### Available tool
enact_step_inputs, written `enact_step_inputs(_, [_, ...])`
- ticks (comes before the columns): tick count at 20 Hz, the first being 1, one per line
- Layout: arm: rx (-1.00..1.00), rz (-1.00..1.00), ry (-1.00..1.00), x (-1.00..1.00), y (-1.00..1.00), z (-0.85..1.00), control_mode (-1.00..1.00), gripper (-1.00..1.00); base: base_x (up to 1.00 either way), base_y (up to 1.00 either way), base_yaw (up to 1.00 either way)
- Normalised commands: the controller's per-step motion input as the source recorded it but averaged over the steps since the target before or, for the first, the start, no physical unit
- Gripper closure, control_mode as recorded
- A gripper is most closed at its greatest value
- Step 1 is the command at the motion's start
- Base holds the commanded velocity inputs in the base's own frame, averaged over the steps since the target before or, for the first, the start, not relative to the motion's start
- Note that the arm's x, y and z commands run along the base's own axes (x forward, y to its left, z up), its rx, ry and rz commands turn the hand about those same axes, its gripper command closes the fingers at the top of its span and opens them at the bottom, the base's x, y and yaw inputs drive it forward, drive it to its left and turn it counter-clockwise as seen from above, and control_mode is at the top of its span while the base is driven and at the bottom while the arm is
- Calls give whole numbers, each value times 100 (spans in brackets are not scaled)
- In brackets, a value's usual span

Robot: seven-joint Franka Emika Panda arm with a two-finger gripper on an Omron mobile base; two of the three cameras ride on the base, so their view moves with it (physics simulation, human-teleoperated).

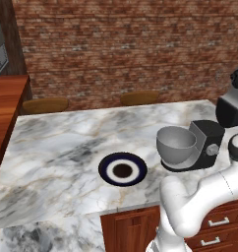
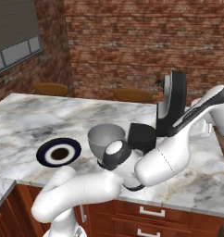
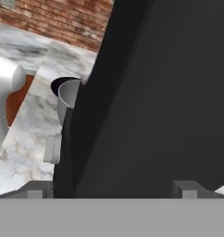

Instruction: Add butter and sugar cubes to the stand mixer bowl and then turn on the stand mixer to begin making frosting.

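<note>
The released hand [image 3: 112,187] is hovering against the mixer [image 1: 205,144]; its bowl [image 1: 176,143], at nine o'clock, is looking empty.

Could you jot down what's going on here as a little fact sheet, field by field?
Setting: marble counter, brick wall behind, two wooden stools at its far edge
Mixer: black stand mixer, head tilted up
Bowl: grey metal bowl sitting at the mixer's base, looks empty
Plate: blue-rimmed plate to the left of the bowl, something dark in its middle
Butter and sugar: cannot make them out for sure
Gripper: gripper open, close up against the mixer's black body, holding nothing
</note>
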Motion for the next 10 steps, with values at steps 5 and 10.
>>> enact_step_inputs(5, [-1, 6, -1, -10, 100, 11, -100, -100, 0, 0, 0])
enact_step_inputs(10, [-2, 3, -2, -4, 99, 11, -100, -100, 0, 0, 0])
